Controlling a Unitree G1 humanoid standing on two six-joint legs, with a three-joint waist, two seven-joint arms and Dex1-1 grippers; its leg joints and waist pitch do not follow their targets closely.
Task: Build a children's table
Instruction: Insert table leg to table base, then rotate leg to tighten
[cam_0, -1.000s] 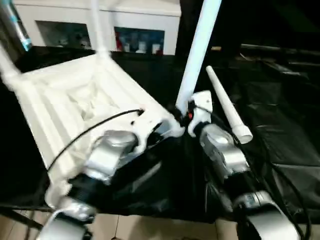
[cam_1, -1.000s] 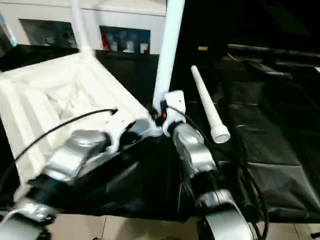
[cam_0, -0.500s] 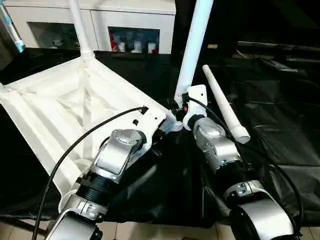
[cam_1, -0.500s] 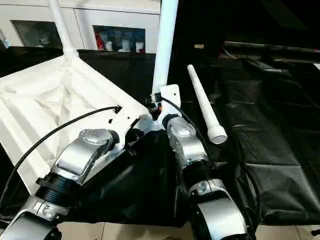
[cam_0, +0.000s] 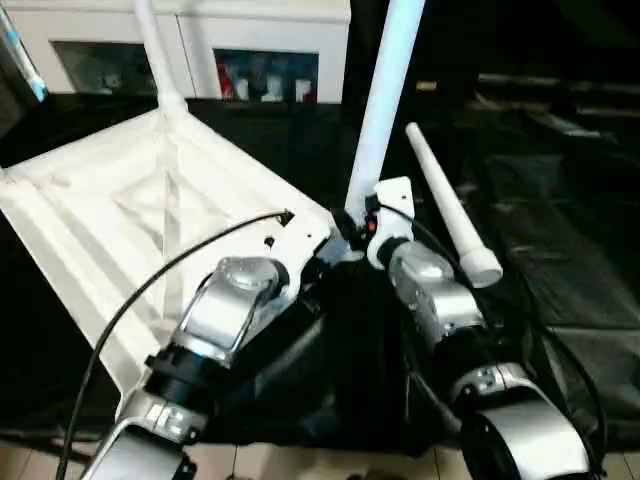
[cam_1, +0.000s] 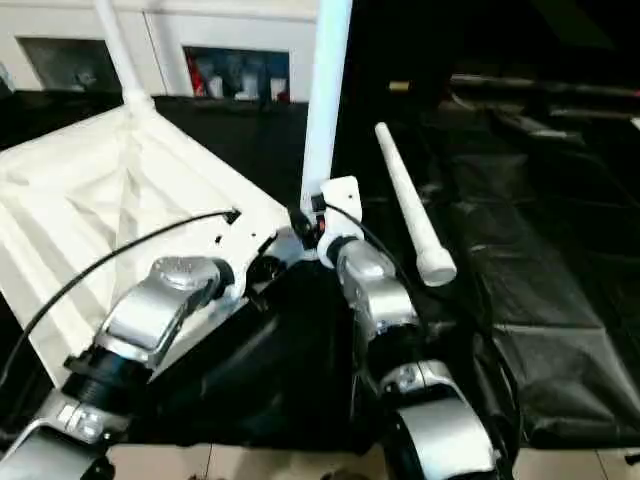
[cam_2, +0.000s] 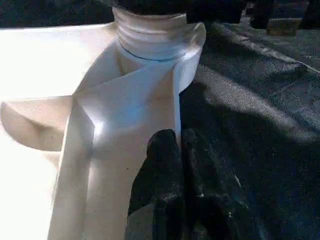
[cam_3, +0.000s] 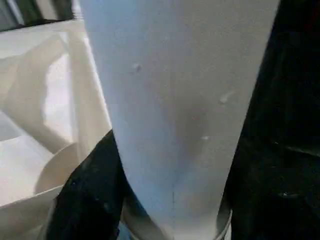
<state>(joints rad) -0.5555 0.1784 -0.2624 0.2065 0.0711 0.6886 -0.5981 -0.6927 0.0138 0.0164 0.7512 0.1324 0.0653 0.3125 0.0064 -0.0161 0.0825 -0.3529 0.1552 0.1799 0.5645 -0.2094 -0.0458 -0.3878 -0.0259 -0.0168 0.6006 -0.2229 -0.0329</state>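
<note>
The children's table top (cam_0: 120, 210) lies upside down on black cloth. One white leg (cam_0: 385, 90) stands upright in its near right corner socket (cam_2: 155, 35), and another leg (cam_0: 155, 50) stands in the far corner. A third leg (cam_0: 445, 205) lies loose on the cloth to the right. My left gripper (cam_2: 179, 145) is shut, its tips against the outer wall of the near right corner just under the socket. My right gripper (cam_0: 352, 222) sits at the foot of the upright leg (cam_3: 175, 100), which fills its view at close range.
A white cabinet (cam_0: 270, 60) with glass-fronted compartments stands behind the table. Black cloth (cam_0: 560, 260) covers the work surface to the right, with dark rails at the far right. Light floor (cam_0: 300, 465) shows along the near edge.
The head camera has shaken and shifted a little. Both grippers stay at the near right corner, and the top has turned a little, its far leg shifting left.
</note>
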